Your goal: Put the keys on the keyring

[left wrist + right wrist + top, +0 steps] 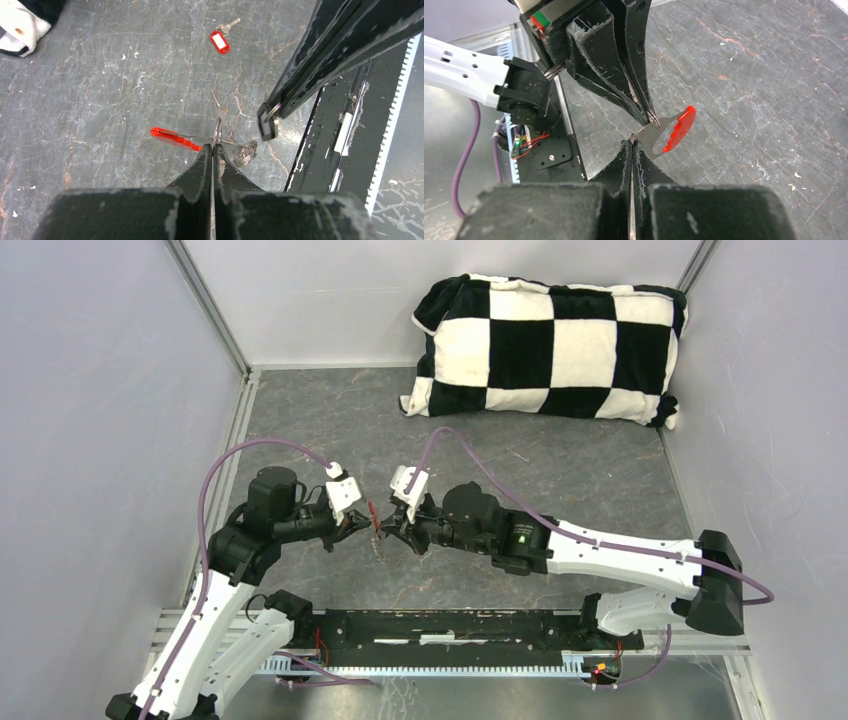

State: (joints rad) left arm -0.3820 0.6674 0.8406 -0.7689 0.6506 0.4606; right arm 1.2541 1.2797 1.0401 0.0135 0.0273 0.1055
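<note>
My left gripper [213, 147] is shut on a thin silver ring of the keyring [217, 131], held edge-on above the table. Its flat red fob [175, 139] sticks out to the left and smaller coiled rings [246, 152] hang to the right. My right gripper [631, 142] is shut on the dark-headed key [267, 125], tip to tip with the left gripper [651, 119]. From the right wrist view the big ring [655, 150] and the fob [679, 127] lie just beyond my fingertips. The red-headed key [220, 41] lies on the table farther off. Both grippers meet at centre [378, 525].
A black-and-white checked pillow [548, 345] lies at the back right. The black base rail [450, 632] runs along the near edge below the grippers. Grey walls [90, 440] close in both sides of the mat.
</note>
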